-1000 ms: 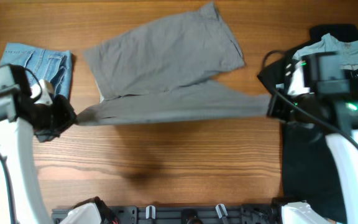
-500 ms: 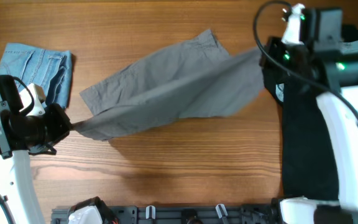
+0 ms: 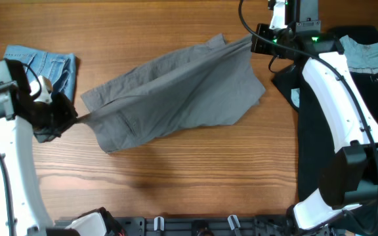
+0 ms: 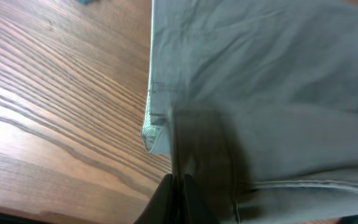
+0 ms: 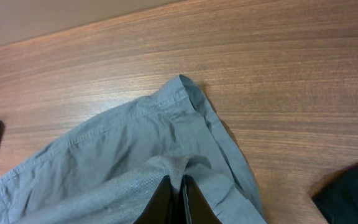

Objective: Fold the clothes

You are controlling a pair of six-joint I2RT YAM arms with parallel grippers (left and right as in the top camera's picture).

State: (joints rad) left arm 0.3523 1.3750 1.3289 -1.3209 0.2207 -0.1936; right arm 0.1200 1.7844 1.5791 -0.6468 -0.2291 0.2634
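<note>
The grey trousers (image 3: 176, 92) lie folded over in the middle of the wooden table, stretched between my two grippers. My left gripper (image 3: 69, 119) is shut on the trousers' left corner well above the table surface; the left wrist view shows its jaws closed on the grey cloth (image 4: 260, 93). My right gripper (image 3: 254, 43) is shut on the far right corner at the back of the table; the right wrist view shows the fabric (image 5: 123, 155) pinched into a peak between the fingers (image 5: 160, 199).
Light-blue denim shorts (image 3: 41, 69) lie at the back left, close behind my left gripper. A black garment (image 3: 327, 164) with a pale teal shirt (image 3: 373, 52) on it covers the right side. Bare wood lies in front of the trousers.
My right gripper has carried its corner from the table's right-middle up to the back, laying that layer over the trousers. The left gripper stayed near the left edge, holding its corner.
</note>
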